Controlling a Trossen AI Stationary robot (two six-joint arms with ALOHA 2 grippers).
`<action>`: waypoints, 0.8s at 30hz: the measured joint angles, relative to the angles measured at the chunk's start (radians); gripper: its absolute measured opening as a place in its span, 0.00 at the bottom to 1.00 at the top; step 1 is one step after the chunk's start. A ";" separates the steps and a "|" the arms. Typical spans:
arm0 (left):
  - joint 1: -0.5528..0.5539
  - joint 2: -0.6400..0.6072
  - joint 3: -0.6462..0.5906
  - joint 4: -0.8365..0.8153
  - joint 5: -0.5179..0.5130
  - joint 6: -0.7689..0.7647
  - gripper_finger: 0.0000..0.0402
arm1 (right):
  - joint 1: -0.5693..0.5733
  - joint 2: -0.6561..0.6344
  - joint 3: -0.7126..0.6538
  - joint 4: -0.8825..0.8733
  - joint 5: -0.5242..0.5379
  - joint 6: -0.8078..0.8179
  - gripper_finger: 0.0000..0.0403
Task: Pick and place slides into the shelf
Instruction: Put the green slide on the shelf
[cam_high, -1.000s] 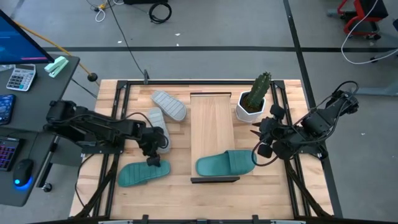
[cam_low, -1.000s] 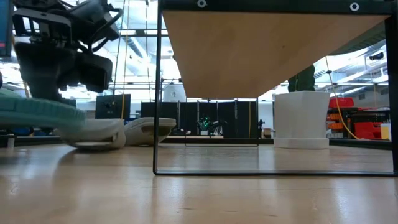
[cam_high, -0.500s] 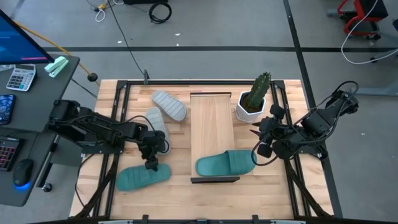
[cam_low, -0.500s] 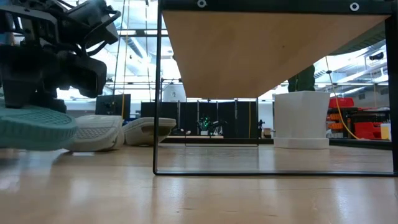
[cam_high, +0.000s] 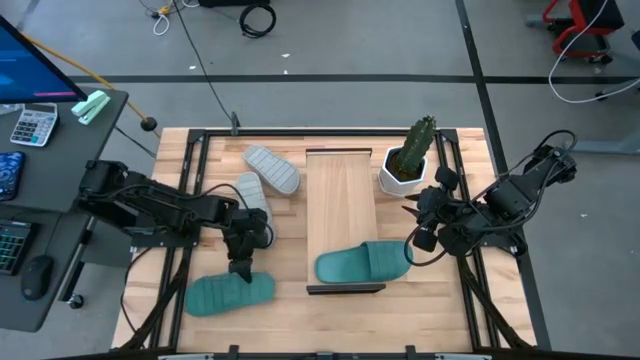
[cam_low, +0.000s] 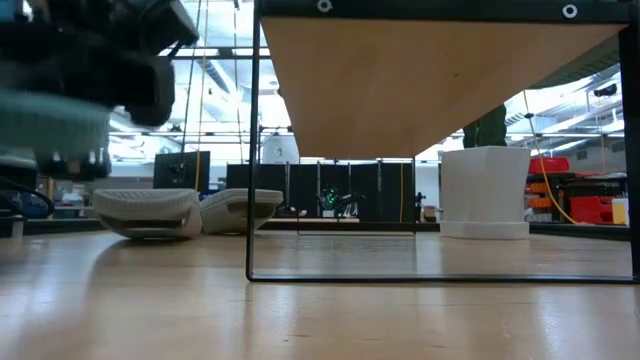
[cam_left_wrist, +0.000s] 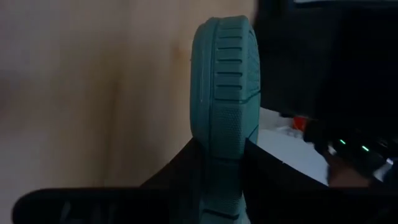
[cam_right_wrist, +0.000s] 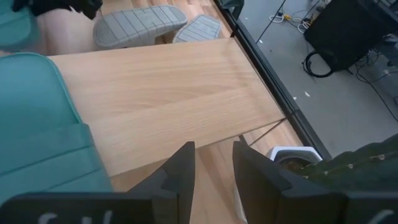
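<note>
In the high view my left gripper (cam_high: 243, 264) is shut on a teal slide (cam_high: 230, 293) near the table's near-left corner. That slide shows as a blurred band high at the left of the low view (cam_low: 50, 125). The other teal slide (cam_high: 362, 264) lies sole-down on the near end of the light-wood shelf (cam_high: 342, 185). Two grey slides (cam_high: 272, 168) (cam_high: 253, 193) lie on the table left of the shelf. My right gripper (cam_right_wrist: 213, 165) waits open, right of the shelf's middle, touching nothing. My left gripper pinches the teal slide between its two fingers (cam_left_wrist: 261, 168). They close on the ribbed edge of the sole (cam_left_wrist: 224, 134), one finger on each side. The gripper comes at the slide's far long edge (cam_high: 240, 279). The slide is lifted clear of the table, about level.
A white pot with a cactus (cam_high: 408, 165) stands at the shelf's far-right corner, close to my right arm. The shelf board sits raised on a thin dark frame (cam_low: 250, 200). Bare slatted table (cam_high: 230, 325) lies near the front edge. A desk with a keyboard (cam_high: 8, 240) is off the table's left.
My left gripper has moved toward the table's near edge and risen, now shut on the teal slide. The slide has gone from low over the tabletop to higher up, and has turned a little, so it now lies more parallel to the near edge.
</note>
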 joint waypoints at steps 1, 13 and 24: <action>0.000 -0.008 0.016 -0.003 0.017 0.005 0.22 | 0.000 0.000 0.000 -0.001 0.000 0.000 0.28; 0.126 -0.213 0.316 -0.354 -0.037 0.163 0.21 | 0.000 0.000 0.000 -0.002 0.001 0.001 0.28; 0.410 -0.364 0.732 -0.367 -0.180 0.565 0.21 | 0.000 0.000 0.000 -0.002 0.000 0.038 0.28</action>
